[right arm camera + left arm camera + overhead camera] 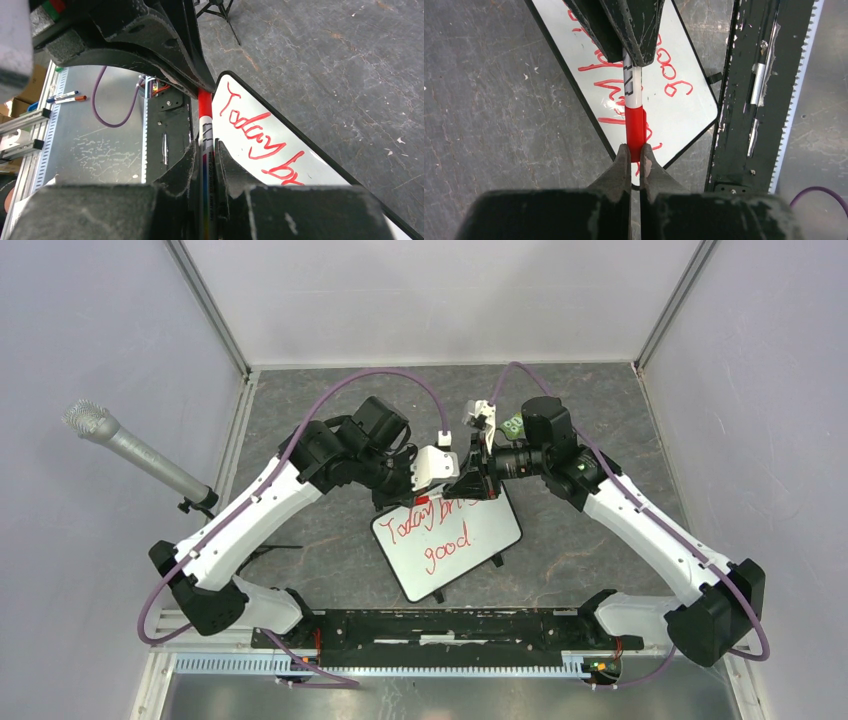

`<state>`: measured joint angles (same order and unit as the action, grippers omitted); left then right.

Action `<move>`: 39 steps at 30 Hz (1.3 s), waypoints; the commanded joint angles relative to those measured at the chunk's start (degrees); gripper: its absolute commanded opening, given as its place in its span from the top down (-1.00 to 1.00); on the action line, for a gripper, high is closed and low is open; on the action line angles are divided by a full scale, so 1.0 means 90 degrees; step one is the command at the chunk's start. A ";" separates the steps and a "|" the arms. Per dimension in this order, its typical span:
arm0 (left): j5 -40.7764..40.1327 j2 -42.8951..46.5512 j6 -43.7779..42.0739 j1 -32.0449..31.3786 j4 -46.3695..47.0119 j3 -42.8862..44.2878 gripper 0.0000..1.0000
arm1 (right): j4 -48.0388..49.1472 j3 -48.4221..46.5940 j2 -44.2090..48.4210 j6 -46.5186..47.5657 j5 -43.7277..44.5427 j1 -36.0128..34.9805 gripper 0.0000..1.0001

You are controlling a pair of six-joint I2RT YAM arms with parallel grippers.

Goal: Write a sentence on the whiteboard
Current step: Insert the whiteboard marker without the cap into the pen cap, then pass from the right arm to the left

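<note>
The whiteboard (470, 540) lies askew on the bench (600, 420) between my two arms, with the sentence (440, 530) in red across it. Over its far edge my left jaws pinch the red end of the marker (634, 120), and my right jaws clamp its white barrel.

Grey mottled mat (600, 540) on my bench, scuffed and flecked white, with plain white walls (440, 300) on three sides. A silver microphone (110, 440) slants in from the left, mesh head outermost, and a small black tripod (216, 11) stands on the mat. At the near edge I note a black rail (440, 630) with a toothed strip (400, 664) just beside it, and two pens (66, 96), one blue-ended and one orange-ended, lying side by side on a metal sheet (100, 145).
</note>
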<state>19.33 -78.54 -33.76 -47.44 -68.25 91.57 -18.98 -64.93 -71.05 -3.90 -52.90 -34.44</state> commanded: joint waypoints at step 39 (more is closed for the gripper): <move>0.2811 -0.0417 0.0514 0.0994 0.0122 0.0468 0.28 | 0.0881 -0.0012 0.0350 -0.0455 -0.0890 0.0486 1.00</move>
<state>40.18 -83.50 -29.47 -38.33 -66.96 96.01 -13.34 -65.39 -69.06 -7.70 -59.81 -29.95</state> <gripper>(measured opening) 0.434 0.153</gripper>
